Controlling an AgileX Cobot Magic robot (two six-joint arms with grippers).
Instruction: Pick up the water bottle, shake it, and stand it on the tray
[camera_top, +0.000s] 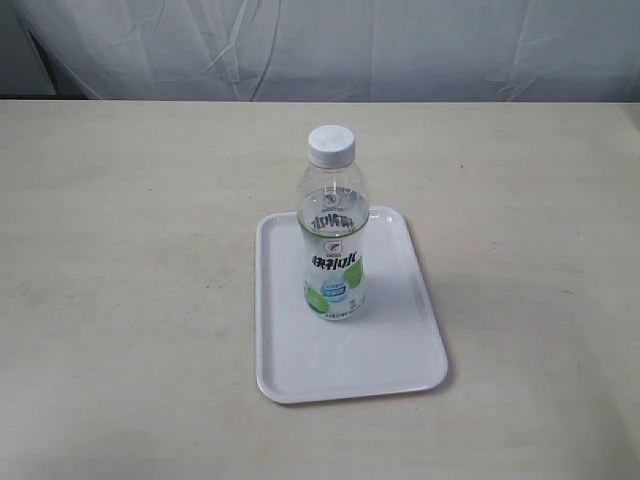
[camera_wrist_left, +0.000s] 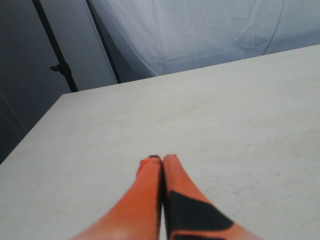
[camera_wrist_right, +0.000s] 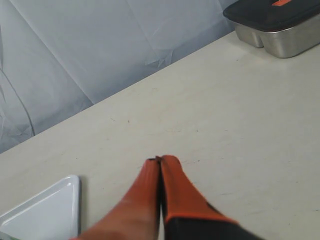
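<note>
Water bottle (camera_top: 333, 235) stands up straight on the white tray (camera_top: 400, 350), a little toward 9 o'clock from the tray's middle. Its white cap (camera_top: 331, 145) is on top. The tray lies flat on the pale table (camera_top: 130, 250). The left gripper (camera_wrist_left: 162, 159) is squeezed closed and holds nothing. The right gripper (camera_wrist_right: 160, 160) is squeezed closed too, with nothing in it, high above the table away from the tray.
</note>
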